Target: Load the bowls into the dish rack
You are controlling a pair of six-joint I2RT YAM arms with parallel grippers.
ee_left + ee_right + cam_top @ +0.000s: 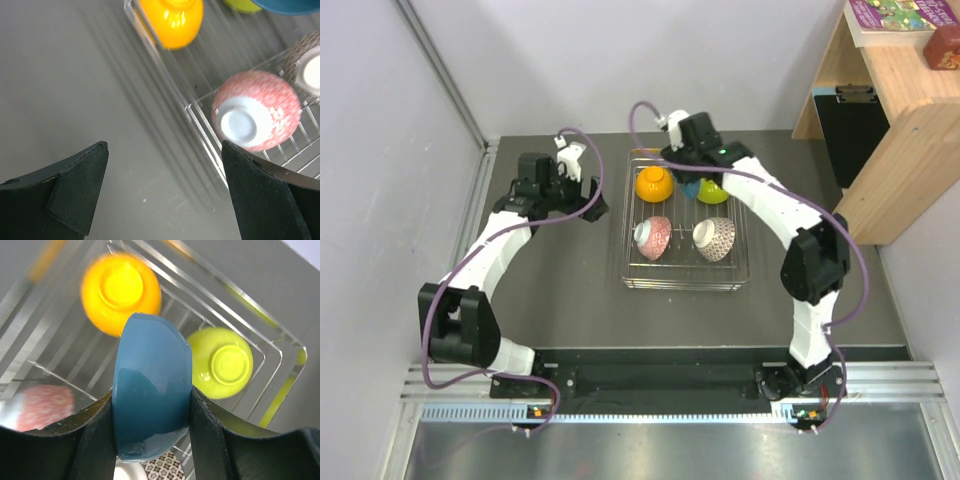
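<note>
Four bowls (653, 183) sit in the silver wire dish rack (685, 286); my right gripper (150, 401) clamps the last, plain blue bowl (150, 355) over its twelve o'clock end (left gripper (164, 146) gapes empty).

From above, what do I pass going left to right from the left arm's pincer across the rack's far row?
Left pincer, open → dish rack, its left rim → orange bowl → blue bowl, gripped in the right pincer → lime-yellow bowl.
</note>
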